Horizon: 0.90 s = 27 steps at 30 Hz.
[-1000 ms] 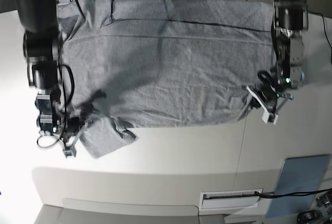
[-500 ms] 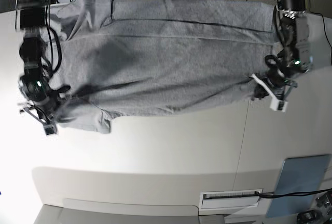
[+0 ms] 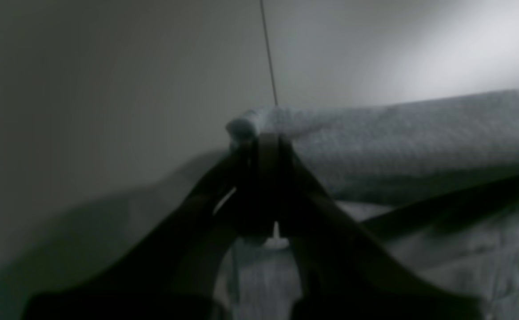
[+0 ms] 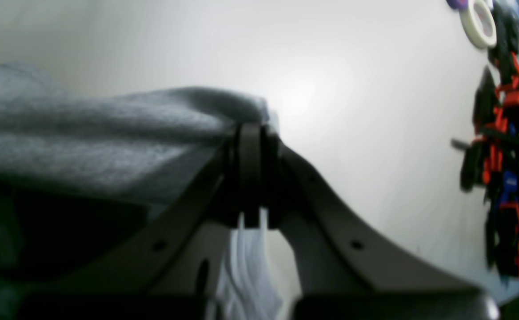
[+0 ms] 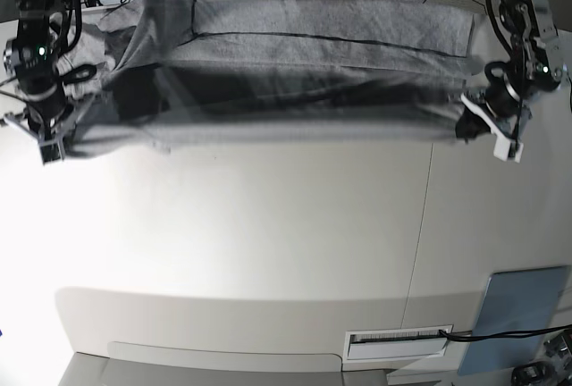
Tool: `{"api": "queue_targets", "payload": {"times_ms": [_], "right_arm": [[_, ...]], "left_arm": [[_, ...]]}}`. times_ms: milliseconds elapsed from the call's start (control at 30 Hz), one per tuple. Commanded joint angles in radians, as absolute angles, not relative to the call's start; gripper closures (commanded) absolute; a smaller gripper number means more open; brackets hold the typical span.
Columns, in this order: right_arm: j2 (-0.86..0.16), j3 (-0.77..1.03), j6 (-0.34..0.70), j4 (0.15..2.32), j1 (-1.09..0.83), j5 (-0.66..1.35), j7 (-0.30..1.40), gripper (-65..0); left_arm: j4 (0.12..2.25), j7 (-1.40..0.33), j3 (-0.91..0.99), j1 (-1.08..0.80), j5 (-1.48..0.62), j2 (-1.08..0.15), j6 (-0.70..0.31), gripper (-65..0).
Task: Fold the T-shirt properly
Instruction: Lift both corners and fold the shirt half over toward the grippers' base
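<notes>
The T-shirt (image 5: 295,55) stretches wide across the far part of the white table (image 5: 286,243), plain heather-grey side showing, and its near edge is up off the surface, pulled taut between the two arms in a long blurred band. Underneath that lifted edge there's a dark shadow over the cloth that lies flat. The far strip of the shirt rests flat by the table's back edge, with a dark seam line running along it.

Over on the base view's right, the left gripper (image 5: 490,127) has the shirt's corner. From the left wrist view the left gripper (image 3: 264,146) has its jaws pressed together on a rolled fold of the grey fabric (image 3: 397,133), cloth bunched right at the tips, the table's thin seam line running away behind it.

On the base view's left, the right gripper (image 5: 46,140) holds the opposite end. The right wrist view shows the right gripper (image 4: 250,133) with jaws pinching the grey cloth (image 4: 108,129) tight, a fold draping over the tips.

Beyond it, at the table's edge, sits a white roll of tape (image 4: 479,20) and a jumble of red, blue and black clips (image 4: 508,133). In the base view's near right corner lies a bluish-grey panel (image 5: 518,319).
</notes>
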<state>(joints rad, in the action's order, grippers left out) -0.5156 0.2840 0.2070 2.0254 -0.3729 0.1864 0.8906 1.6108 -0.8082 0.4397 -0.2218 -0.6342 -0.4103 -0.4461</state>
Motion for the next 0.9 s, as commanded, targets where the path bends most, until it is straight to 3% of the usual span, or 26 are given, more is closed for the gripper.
{"api": "queue_targets", "payload": {"times_ms": [0,467,867], "right_arm": [[-0.534,0.304,0.195,2.056,-0.395,0.175,0.881,0.0],[-0.500,0.323,0.159,2.116,-0.679,0.177,0.917,0.0],[-0.490,0.323,0.155,2.113,-0.726,0.194,0.943,0.0]], "left_arm": [[1.626,-0.788,0.448,-0.229,-0.644,-0.430,-0.446,0.0],[1.626,-0.786,0.448,-0.336,-0.537,-0.432,-0.447,0.0],[1.626,-0.787,0.448,-0.335,-0.516,-0.432,-0.447,0.0]]}}
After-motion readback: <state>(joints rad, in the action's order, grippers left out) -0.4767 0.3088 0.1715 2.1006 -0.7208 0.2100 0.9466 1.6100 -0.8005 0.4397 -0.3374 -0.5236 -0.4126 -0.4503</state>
